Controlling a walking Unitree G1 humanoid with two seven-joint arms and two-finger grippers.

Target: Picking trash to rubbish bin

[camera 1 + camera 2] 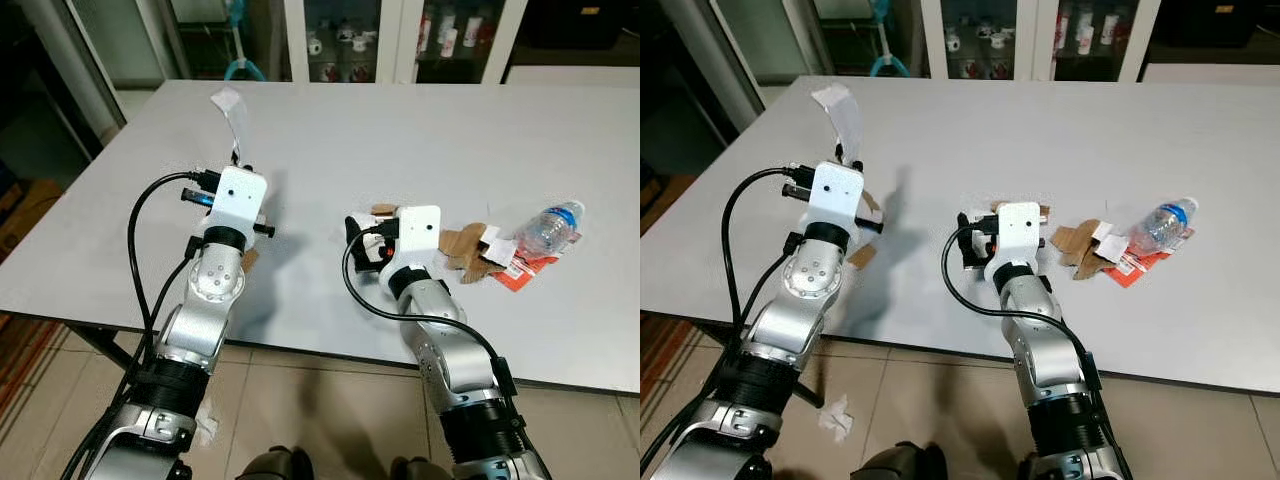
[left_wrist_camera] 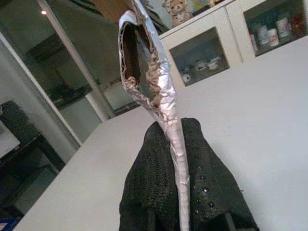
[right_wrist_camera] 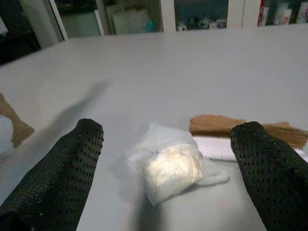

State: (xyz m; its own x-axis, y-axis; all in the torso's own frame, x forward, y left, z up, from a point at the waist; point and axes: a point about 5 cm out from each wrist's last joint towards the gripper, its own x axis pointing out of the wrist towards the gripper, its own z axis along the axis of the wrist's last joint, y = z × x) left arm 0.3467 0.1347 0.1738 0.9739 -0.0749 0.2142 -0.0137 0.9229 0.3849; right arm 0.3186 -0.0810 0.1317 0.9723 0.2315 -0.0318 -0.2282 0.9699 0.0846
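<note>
Left gripper clamped on silvery strip, upper left of frame. Right gripper spread wide around white wad on worktop, centre.

No legible text, brand, number or sign in any view. The crushed clear plastic bottle with whitish cap carries a label, too small to read. The red-and-white flat paper wrapper beside it shows dark marks, possibly print, unresolved. The small jars and cups behind the glass cabinet doors have labels blurred beyond reading.
</note>
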